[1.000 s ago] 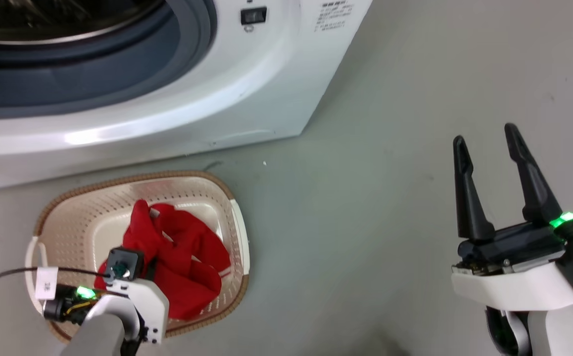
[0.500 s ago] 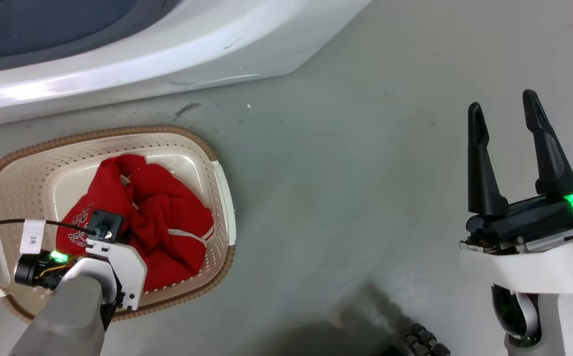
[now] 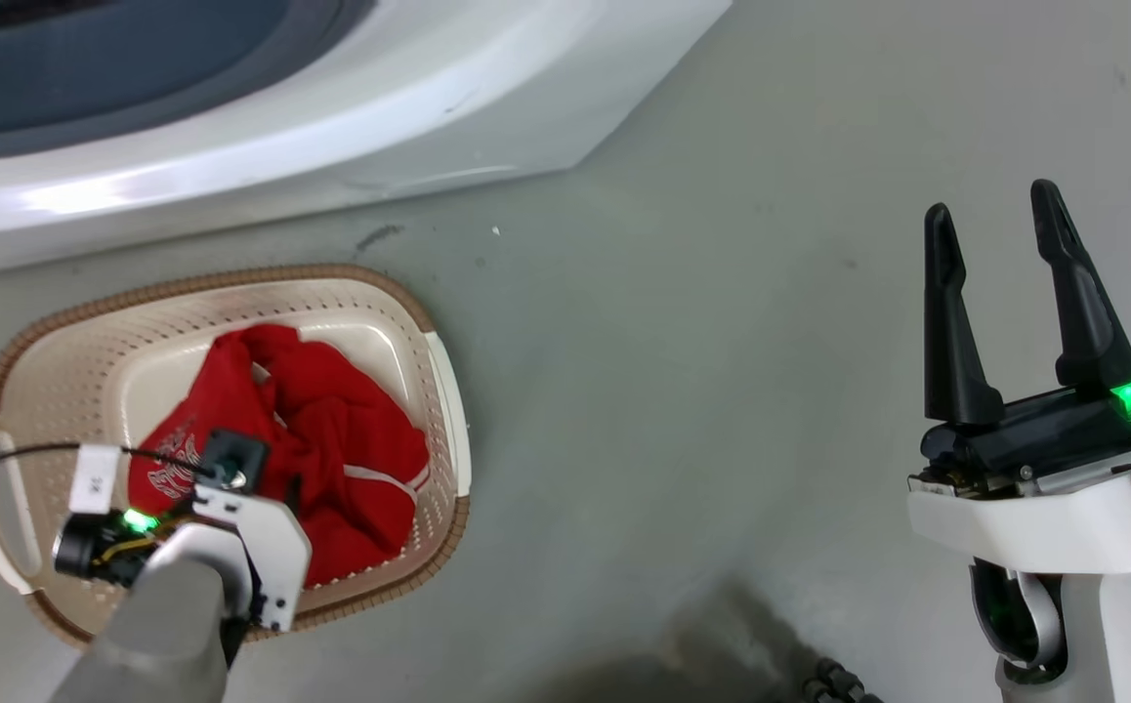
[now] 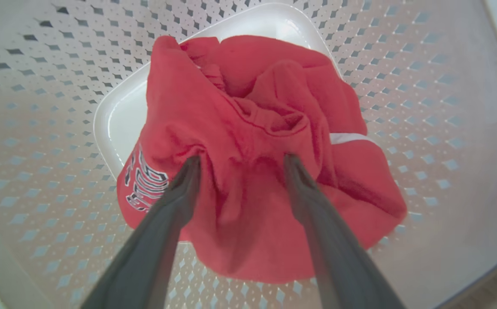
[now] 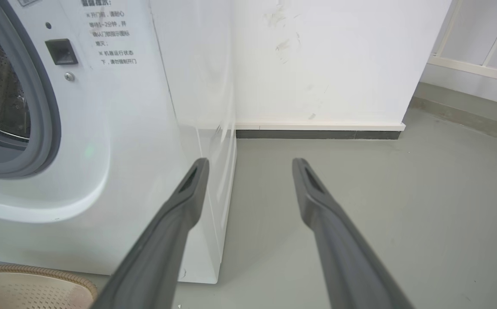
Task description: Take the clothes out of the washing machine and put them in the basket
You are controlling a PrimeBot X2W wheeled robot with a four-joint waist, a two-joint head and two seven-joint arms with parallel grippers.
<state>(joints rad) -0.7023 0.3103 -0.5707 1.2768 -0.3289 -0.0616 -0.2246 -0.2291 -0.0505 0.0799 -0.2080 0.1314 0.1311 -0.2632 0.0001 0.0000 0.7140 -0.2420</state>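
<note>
Head view has swung a little since half a second ago, so the basket (image 3: 233,276) and the washing machine (image 3: 331,127) sit slightly lower in frame. I read that as camera motion, since the clothes (image 3: 331,439) lie in the same heap as before. My left arm stays over the basket's near side. My right gripper (image 3: 990,198) keeps its spot above the grey floor (image 3: 722,342), fingers spread with nothing between them. In the left wrist view my left gripper (image 4: 242,161) is spread too, its tips hovering above red fabric rather than pinched on it. The lettered garment (image 4: 180,128) is bunched on top, its white print at the lower left edge, and the striped garment (image 4: 360,180) lies just to its right. Both are inside the basket, which stands on the floor near the machine's front.
</note>
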